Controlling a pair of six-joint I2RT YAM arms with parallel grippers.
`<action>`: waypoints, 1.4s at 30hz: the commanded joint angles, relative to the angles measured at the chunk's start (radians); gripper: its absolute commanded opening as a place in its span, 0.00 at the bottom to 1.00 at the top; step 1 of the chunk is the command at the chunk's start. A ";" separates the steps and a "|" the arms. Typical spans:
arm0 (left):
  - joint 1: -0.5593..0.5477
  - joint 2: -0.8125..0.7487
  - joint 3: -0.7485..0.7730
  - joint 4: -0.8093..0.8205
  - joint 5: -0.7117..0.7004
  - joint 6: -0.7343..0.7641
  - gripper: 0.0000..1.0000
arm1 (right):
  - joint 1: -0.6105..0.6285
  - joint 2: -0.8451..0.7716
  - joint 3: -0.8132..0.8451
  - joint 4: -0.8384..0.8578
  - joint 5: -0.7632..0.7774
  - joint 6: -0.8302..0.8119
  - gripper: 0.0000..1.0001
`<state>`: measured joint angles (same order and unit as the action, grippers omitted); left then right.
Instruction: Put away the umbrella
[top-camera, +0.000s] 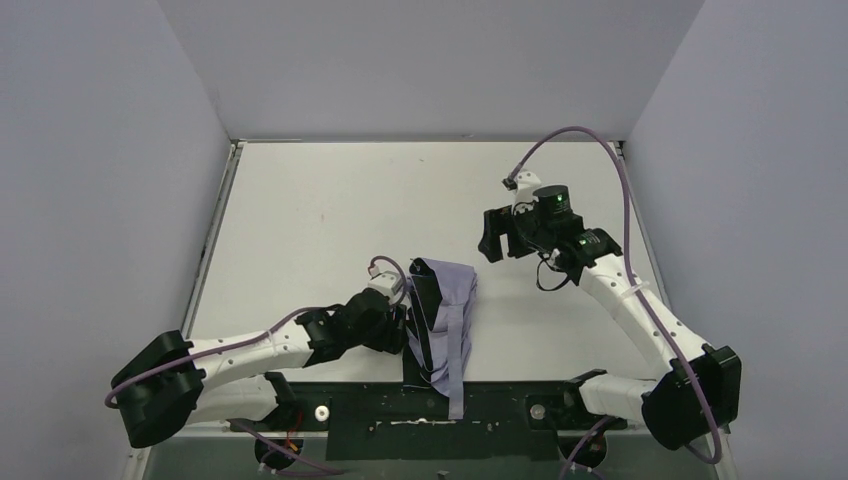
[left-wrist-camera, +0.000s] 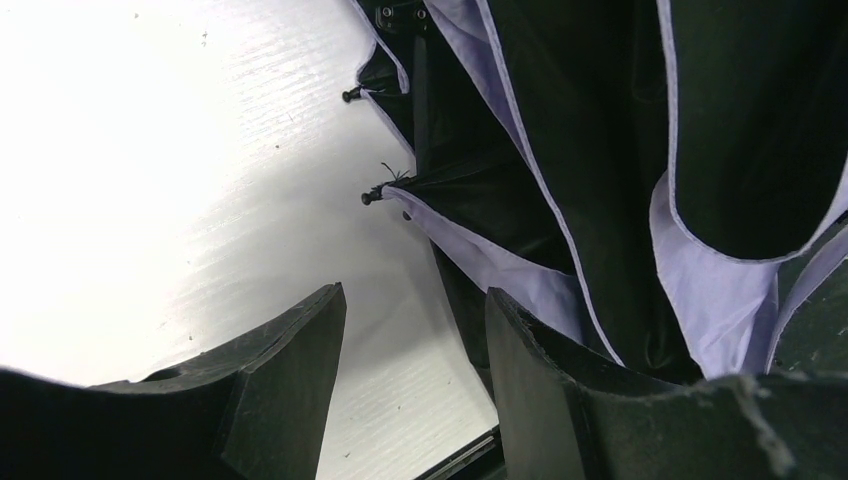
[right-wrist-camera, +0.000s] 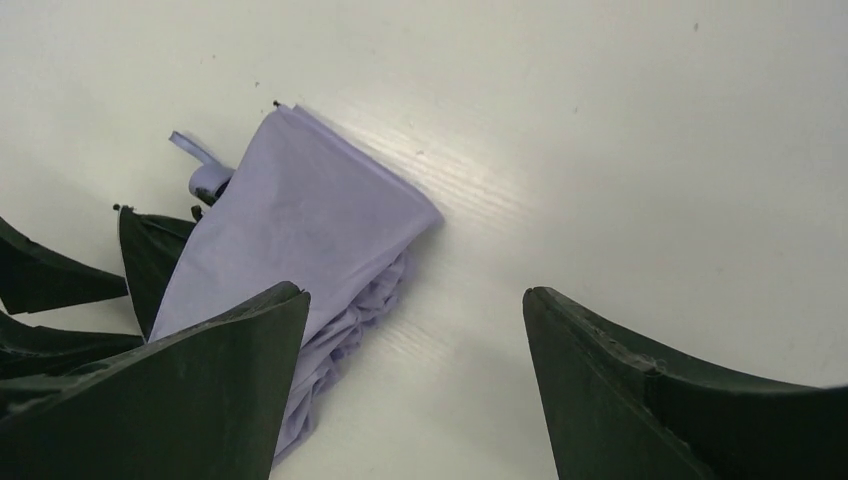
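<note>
Overhead, the umbrella (top-camera: 448, 315) lies collapsed at the near middle of the surface (top-camera: 320, 210), one lavender strip trailing onto the black base plate (top-camera: 500, 405). The left fingers (left-wrist-camera: 285, 380) sit right at its left flank, about half apart. Their own camera shows bare surface in the gap, one finger against the black-lined folds, nothing clamped. That view catches the rib tips (left-wrist-camera: 367, 198). The right fingers (right-wrist-camera: 210, 390) hover clear of it on its far right, spread wide and empty. Their camera alone shows the small handle (right-wrist-camera: 210, 182).

No legible text, labels, brands or numbers anywhere.
</note>
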<state>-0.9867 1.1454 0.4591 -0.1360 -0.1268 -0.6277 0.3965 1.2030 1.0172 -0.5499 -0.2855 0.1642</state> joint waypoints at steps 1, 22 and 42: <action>0.010 0.012 0.058 0.014 0.006 0.007 0.51 | -0.022 0.012 0.017 0.227 -0.049 -0.146 0.82; 0.043 0.062 0.108 0.000 0.076 0.022 0.50 | -0.193 0.227 0.224 0.072 -0.273 -0.435 0.96; 0.057 0.079 0.108 -0.017 0.082 0.030 0.50 | -0.044 0.382 0.306 -0.078 -0.441 -0.454 0.95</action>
<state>-0.9386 1.2324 0.5266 -0.1513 -0.0612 -0.6147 0.3164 1.6028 1.3388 -0.7090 -0.6899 -0.3901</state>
